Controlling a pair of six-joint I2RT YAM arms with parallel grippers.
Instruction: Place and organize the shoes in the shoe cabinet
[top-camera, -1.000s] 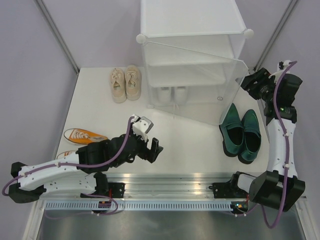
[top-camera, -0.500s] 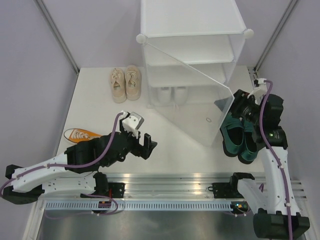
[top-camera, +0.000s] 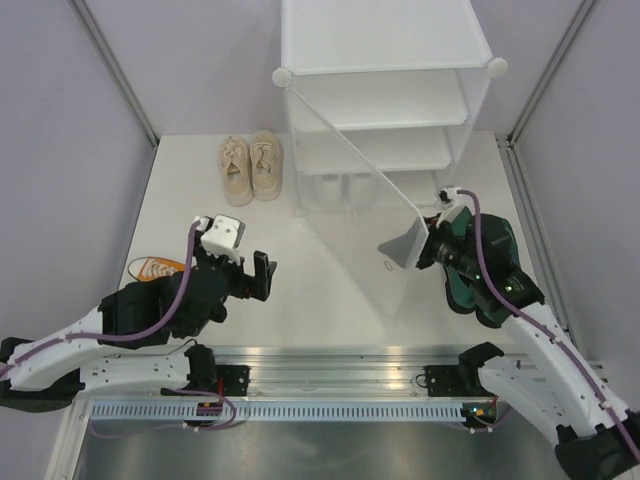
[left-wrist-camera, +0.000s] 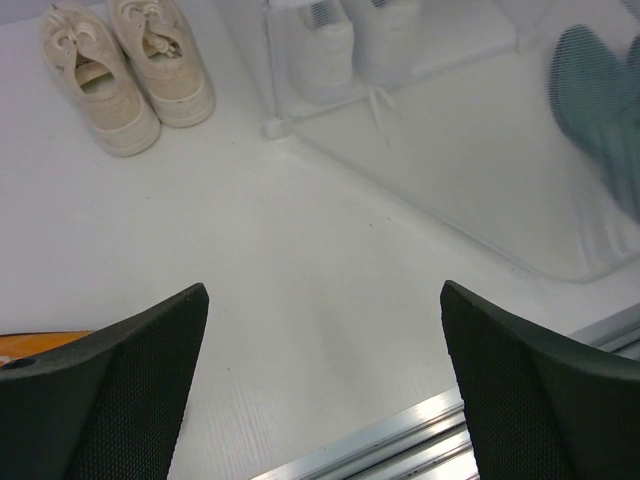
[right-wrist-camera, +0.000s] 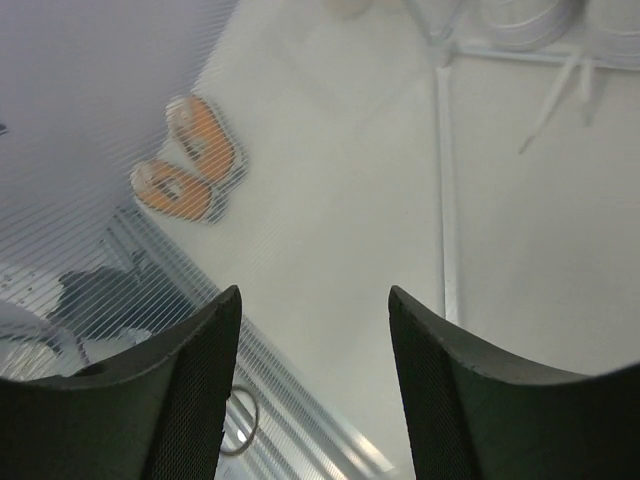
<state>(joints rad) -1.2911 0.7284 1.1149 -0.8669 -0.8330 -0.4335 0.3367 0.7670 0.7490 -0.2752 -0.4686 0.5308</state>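
Note:
The shoe cabinet (top-camera: 385, 60) stands at the back with white sneakers (top-camera: 345, 185) on its bottom tier. Its translucent side panel (top-camera: 370, 220) is swung out over the floor. My right gripper (top-camera: 432, 252) sits open against the panel's right face, nothing between its fingers; in the right wrist view the gripper (right-wrist-camera: 313, 295) looks through the panel at the orange sneakers (right-wrist-camera: 190, 160). The green heels (top-camera: 495, 270) lie partly under the right arm. My left gripper (top-camera: 258, 275) hangs open over bare floor. An orange sneaker (top-camera: 155, 268) pokes out from under the left arm. Cream sneakers (top-camera: 250, 168) lie at the back left.
A metal rail (top-camera: 340, 365) runs along the near edge, also in the left wrist view as a rail (left-wrist-camera: 400, 440). Grey walls close in on both sides. The swung panel has a small ring (top-camera: 385, 265) near its free edge.
The right arm has come down and leftward, and the cabinet's panel has swung left with it. The left arm has drawn back to the left, its jaws a little wider.

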